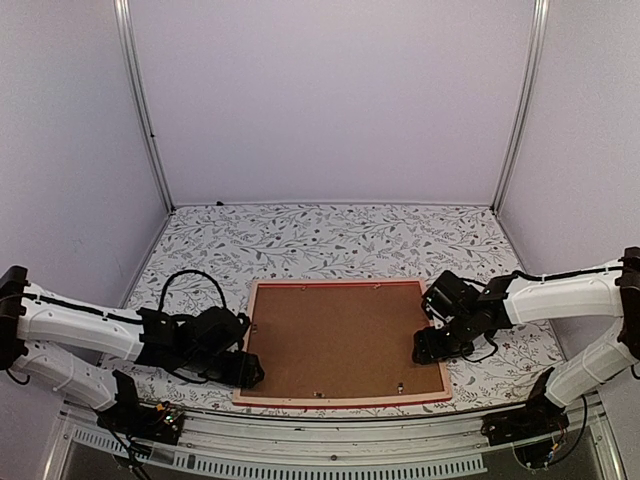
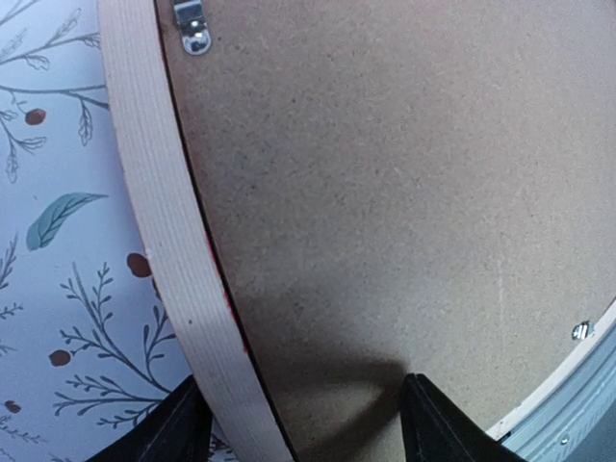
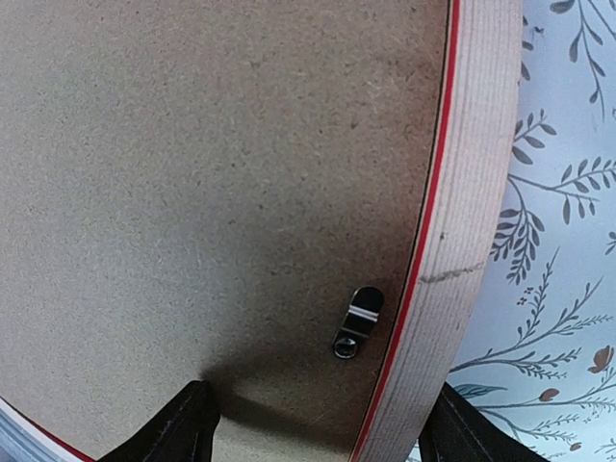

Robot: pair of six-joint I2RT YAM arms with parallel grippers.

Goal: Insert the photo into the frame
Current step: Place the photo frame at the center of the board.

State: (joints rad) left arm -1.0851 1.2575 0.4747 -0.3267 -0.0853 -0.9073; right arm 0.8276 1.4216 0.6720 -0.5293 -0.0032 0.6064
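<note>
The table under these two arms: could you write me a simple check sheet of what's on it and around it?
Surface: table covered in a leaf-patterned cloth.
Job's things: frame lies face down with a brown backing board in it and small metal clips at the board's edge; photo not visible.
Clutter: nothing seen.
Grippers: left fingers open, one on each side of the frame's left rail; right fingers open, one on each side of its right rail.
Cables: black cable loops up from the left arm.
Surroundings: plain pale walls, metal corner posts.
</note>
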